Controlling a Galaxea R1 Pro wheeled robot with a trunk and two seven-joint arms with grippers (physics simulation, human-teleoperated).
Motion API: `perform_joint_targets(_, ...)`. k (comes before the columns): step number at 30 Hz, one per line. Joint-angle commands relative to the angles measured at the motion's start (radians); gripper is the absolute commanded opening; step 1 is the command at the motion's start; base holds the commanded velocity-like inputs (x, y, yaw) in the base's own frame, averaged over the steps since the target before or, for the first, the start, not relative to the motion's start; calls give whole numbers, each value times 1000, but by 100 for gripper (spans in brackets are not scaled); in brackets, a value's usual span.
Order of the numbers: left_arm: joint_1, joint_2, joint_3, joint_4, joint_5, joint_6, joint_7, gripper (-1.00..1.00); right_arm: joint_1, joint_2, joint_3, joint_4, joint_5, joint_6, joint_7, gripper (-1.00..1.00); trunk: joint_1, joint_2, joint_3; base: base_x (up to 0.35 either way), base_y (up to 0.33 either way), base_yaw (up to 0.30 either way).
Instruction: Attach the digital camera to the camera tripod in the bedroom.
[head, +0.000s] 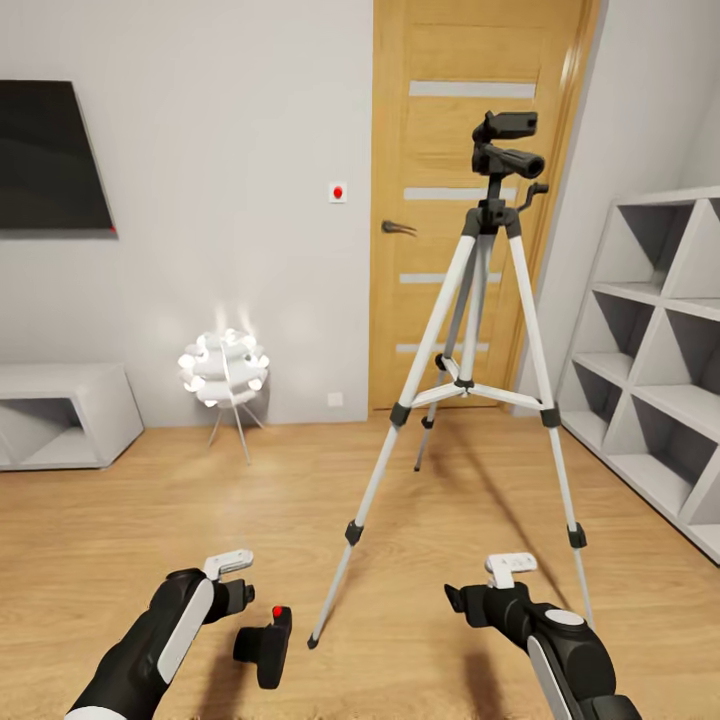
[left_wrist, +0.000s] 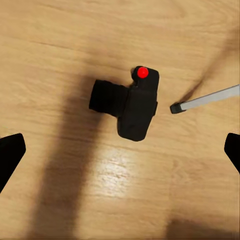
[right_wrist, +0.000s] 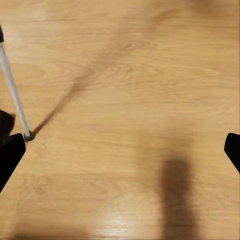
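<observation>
One digital camera (head: 265, 648) lies on the floor, lens toward the left arm.

Occlusions and cut-offs at my wrists and head

My left fingertips (left_wrist: 10, 155) show as black corners cut by the wrist picture's edges; the camera tripod (left_wrist: 205, 101) shows one leg end there; the grey cube shelf (head: 660, 350) runs off the head view's edge.

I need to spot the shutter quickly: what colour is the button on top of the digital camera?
Bright red, clearest in the left wrist view: digital camera.
</observation>
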Motion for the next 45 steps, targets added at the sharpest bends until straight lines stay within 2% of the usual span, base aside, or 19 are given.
perform_joint_targets(1, -1, -3, -4, 2, 9, 2, 11, 100, -1, -1, 1, -1, -3, 5, 6, 100, 0, -1, -5, 0, 0, 0)
perform_joint_targets(10, -1, -55, -5, 24, 2, -2, 39, 100, -20, -2, 0, -1, -2, 27, 68, 100, 4, -3, -40, 0, 0, 0)
perform_joint_targets(14, -1, -65, -5, 24, 2, -9, 43, 100, -22, -2, 0, -1, -2, 32, 82, 100, 6, -4, -55, 0, 0, 0)
perform_joint_targets(37, -1, -69, -6, 12, 1, -16, 45, 100, -23, -6, -2, -1, -2, 60, 116, 100, 16, -9, -144, 0, 0, 0)
perform_joint_targets(45, -1, -68, -6, 11, 1, -16, 48, 100, -35, -9, -36, -1, -3, 60, 127, 100, 20, -11, -175, 0, 0, 0)
